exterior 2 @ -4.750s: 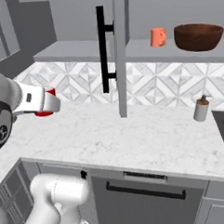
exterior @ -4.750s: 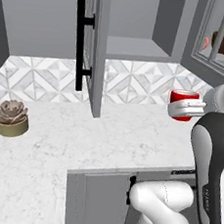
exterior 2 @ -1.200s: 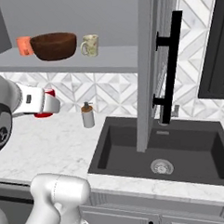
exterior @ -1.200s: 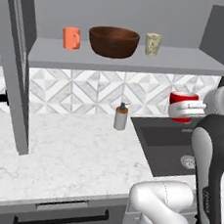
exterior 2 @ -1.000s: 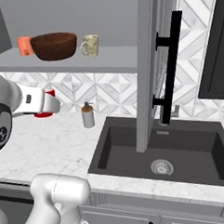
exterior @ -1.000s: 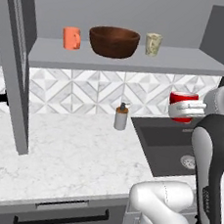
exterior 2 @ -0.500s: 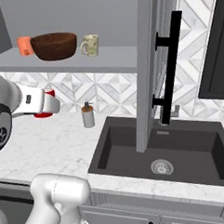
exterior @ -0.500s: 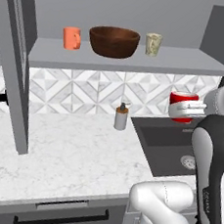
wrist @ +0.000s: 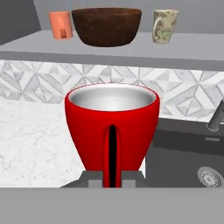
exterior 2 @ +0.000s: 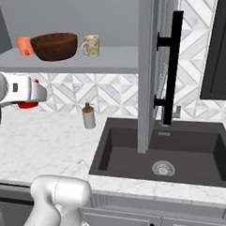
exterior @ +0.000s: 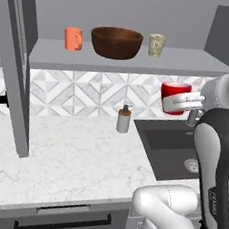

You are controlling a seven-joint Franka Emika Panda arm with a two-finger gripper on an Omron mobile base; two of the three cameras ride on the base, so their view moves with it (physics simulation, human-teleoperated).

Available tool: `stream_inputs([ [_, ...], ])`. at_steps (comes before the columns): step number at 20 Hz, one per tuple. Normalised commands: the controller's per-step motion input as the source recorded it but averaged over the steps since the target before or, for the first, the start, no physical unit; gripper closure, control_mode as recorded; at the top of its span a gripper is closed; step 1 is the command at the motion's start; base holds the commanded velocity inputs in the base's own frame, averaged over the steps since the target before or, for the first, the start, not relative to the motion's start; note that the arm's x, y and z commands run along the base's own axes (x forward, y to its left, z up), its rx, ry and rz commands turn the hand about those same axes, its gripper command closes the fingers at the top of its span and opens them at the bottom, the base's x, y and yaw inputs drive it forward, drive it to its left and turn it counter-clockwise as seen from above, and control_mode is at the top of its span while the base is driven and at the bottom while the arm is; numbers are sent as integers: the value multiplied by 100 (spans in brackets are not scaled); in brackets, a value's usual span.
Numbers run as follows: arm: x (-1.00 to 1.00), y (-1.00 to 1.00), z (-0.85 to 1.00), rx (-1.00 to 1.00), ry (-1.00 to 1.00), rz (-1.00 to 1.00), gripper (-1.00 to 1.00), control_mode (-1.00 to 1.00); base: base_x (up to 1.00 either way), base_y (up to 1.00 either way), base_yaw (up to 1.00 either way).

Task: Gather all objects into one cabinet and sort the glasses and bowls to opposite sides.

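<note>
- The tool [exterior: 181, 100] sits at the right middle of the left base view, its jaws nearly closed on the handle of the red cup [exterior: 174, 96].
- In the hand view the red cup [wrist: 112, 129] stands upright at the centre of the frame, its handle facing the camera and pinched between the two dark fingertips [wrist: 93, 179] at the bottom edge; its pale inside looks empty.
- In the right base view the red cup [exterior 2: 29, 104] peeks out behind the white wrist at the left edge, held above the marble bench [exterior 2: 46, 139].
- The cabinet shelf [exterior: 122, 61] runs across the upper part of the left base view.
- On the shelf, from left to right, stand the orange cup [exterior: 73, 38], the brown wooden bowl [exterior: 116, 42] and the beige patterned cup [exterior: 156, 45], each just beside the next without touching.
- The open cabinet door [exterior 2: 158, 65] with its long black handle [exterior 2: 171, 67] hangs in the upper middle of the right base view, above the dark sink [exterior 2: 164, 150].
- A white soap dispenser [exterior: 123, 120] stands on the bench by the tiled wall, just left of the sink [exterior: 169, 148] in the left base view.
</note>
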Motion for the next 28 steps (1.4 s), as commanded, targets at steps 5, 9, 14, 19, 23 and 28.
stream_inputs([
  [5, 2, 61, 70, 0, 0, 21, 100, -100, 0, 0, 0],
  [9, 16, 36, 41, 6, -1, 28, 100, -100, 0, 0, 0],
  [14, 30, 45, -3, 1, -9, 17, 100, -100, 0, 0, 0],
  [19, 76, 31, 0, 0, -9, 0, 100, -100, 0, 0, 0],
  [23, 90, 55, -1, 0, 0, -1, 100, -100, 0, 0, 0],
  [28, 78, 57, -11, 0, 3, 0, 100, -100, 0, 0, 0],
])
